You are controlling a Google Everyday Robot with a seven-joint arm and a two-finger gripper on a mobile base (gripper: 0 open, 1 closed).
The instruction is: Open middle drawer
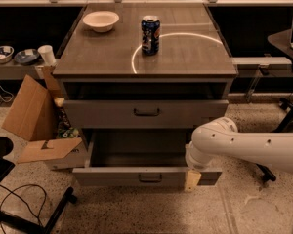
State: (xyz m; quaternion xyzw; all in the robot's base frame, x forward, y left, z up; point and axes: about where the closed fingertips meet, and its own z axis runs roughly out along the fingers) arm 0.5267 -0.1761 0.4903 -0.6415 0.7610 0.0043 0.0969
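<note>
Speckled floor (136, 213); tool (192, 180) at lowest drawer (122, 176).

We see the bowl (101, 20) back left on the cabinet top (185, 57), can (150, 34) to its right; middle drawer (146, 113) beneath, bottom drawer (136, 177) below it, gripper (192, 179) at that front's right end, box (31, 116) left of the cabinet

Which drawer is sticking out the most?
The lower drawer, by the gripper: pulled far out, grey inside showing. The upper drawer sticks out far less.
</note>
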